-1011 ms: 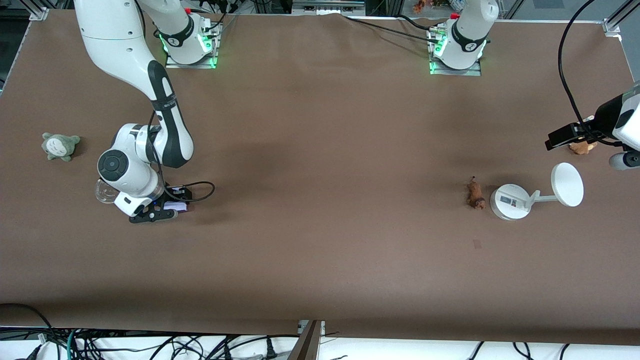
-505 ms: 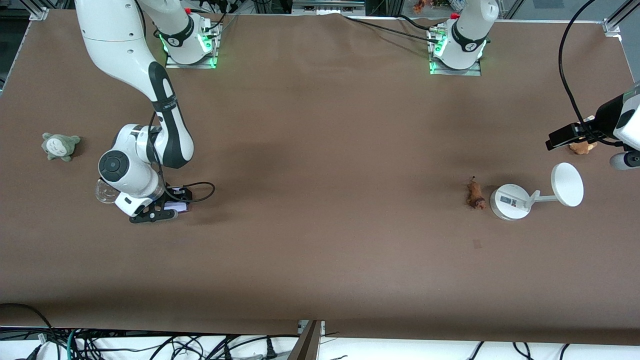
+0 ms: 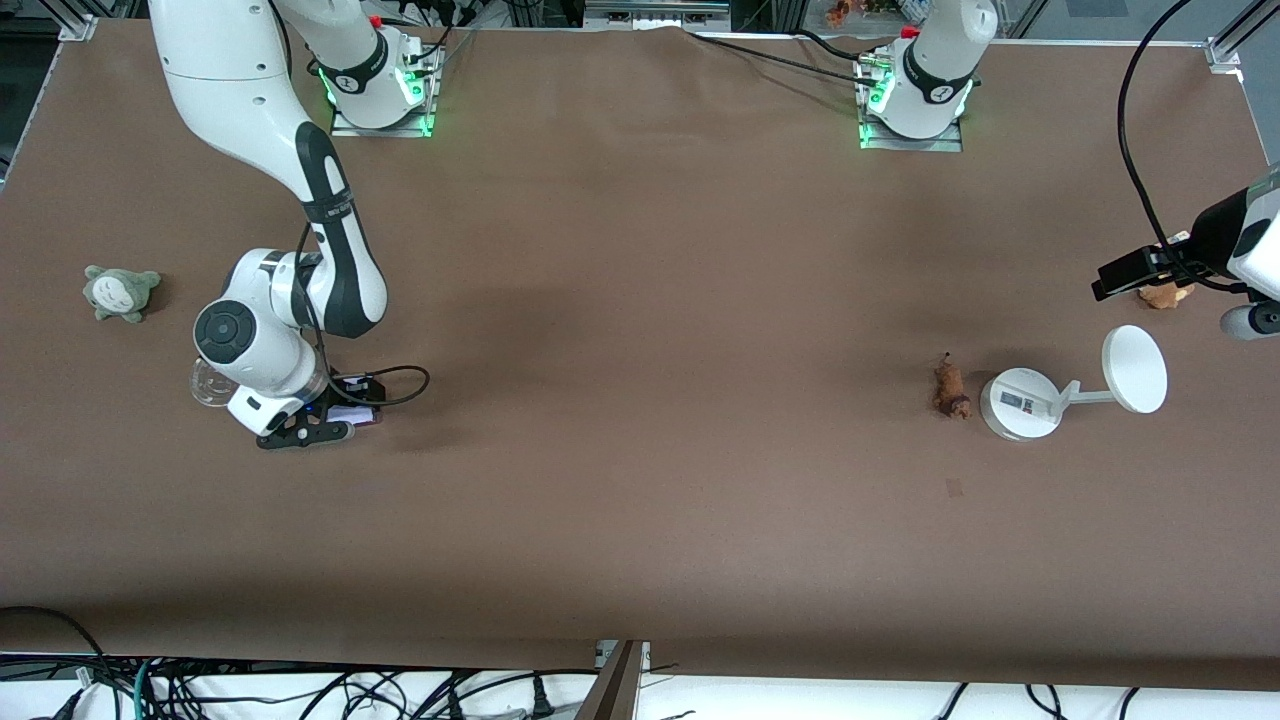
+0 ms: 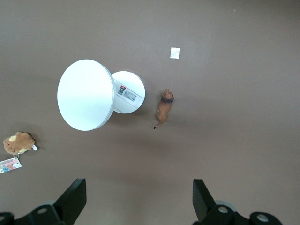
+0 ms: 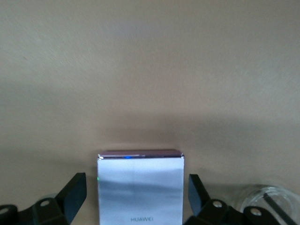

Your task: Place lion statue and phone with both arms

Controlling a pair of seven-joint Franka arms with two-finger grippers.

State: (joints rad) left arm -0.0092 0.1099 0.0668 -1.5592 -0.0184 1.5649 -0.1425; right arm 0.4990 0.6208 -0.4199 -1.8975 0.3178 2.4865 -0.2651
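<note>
**A:** Where is your right gripper (image 3: 335, 420)?

**B:** Low at the table (image 3: 640, 500), toward my right arm's end. My fingers (image 5: 70, 194) are spread, one on each side of the phone (image 5: 140, 187). There is a gap between each finger and the phone's edges, so I am not pinching it.

**A:** And the phone itself?

**B:** It lies flat on the table between those fingers. In the front view only a pale sliver of it (image 3: 352, 411) shows under my wrist. A clear cup (image 3: 205, 384) sits just beside my wrist; its rim (image 5: 262, 201) shows in the right wrist view.

**A:** What about your left gripper (image 4: 138, 199)?

**B:** It hangs high over the table at my left arm's end, waiting. Its fingers (image 4: 75, 197) are spread wide and hold nothing.

**A:** Where is the lion (image 3: 951, 389)?

**B:** On the table, apart from my left gripper. It lies just beside the round base of a white stand (image 3: 1020, 402), on the side toward my right arm's end. In the left wrist view I see the lion (image 4: 164, 107) with its thin tail, near the stand (image 4: 86, 94).

**A:** Anything else?

**B:** A brown plush (image 3: 1164, 294) with a card tag lies farther from the front camera than the stand. A grey-green plush (image 3: 120, 291) sits near the table's edge at my right arm's end.
</note>
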